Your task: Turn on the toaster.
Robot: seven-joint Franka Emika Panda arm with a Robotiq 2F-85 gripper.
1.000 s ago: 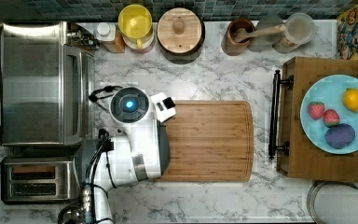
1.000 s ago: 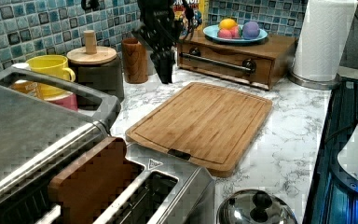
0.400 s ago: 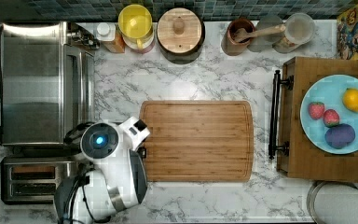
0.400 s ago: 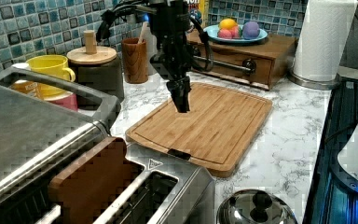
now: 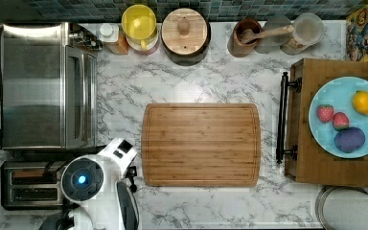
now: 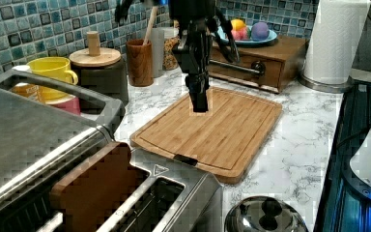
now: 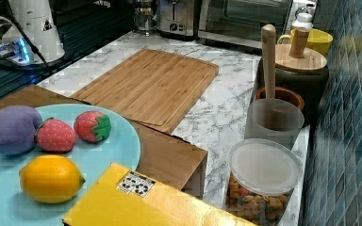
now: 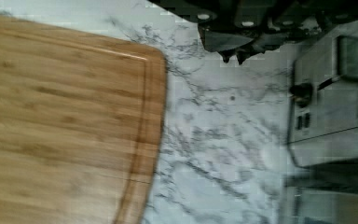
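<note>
A robot gripper (image 8: 233,56), fingertips close together and holding nothing, hangs above marble counter (image 8: 214,140) between the toaster (image 8: 331,93) and a wooden cutting board (image 8: 65,121).

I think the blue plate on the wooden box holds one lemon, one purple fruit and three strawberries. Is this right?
Not quite. The top view shows two strawberries, not three, on the blue plate. The rest holds: one lemon and one purple fruit lie on it, and it sits on the wooden box.
</note>
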